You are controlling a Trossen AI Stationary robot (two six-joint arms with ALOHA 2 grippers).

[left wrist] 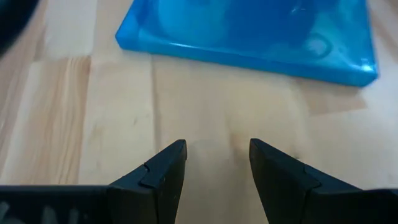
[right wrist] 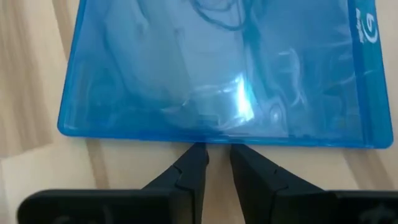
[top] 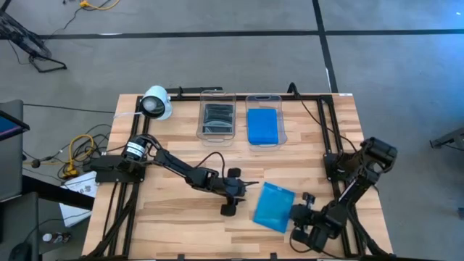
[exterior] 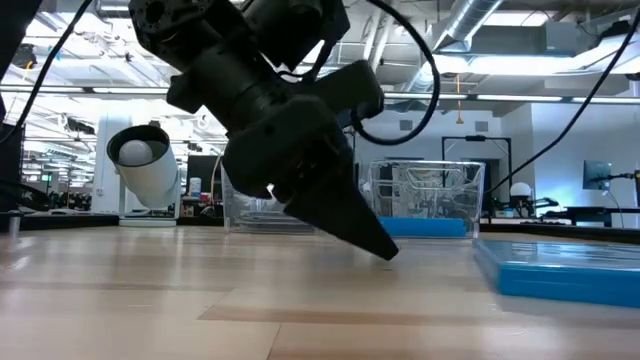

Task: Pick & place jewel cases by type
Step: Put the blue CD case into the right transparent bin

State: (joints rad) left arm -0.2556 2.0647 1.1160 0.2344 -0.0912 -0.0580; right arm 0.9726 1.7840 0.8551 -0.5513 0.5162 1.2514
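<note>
Blue jewel case (right wrist: 217, 74) on wooden surface (top: 174, 217) | right gripper (right wrist: 214, 163) at its edge, jaws narrowly parted, gripping it | left gripper (left wrist: 217, 163) beside, jaws open, empty | far tubs: dark cases (top: 217, 119), blue cases (top: 262, 127) already sorted | last one left, seemingly

One blue case (top: 274, 206) sits on the table (top: 174, 225), lying between the two grippers' fingertips. Two clear tubs (top: 217, 116) stand side by side farther off: one has a stack of blue cases (top: 262, 126), the other dark cases (top: 217, 119), can't count either stack. Two arms, plus one white lamp (top: 155, 103).
</note>
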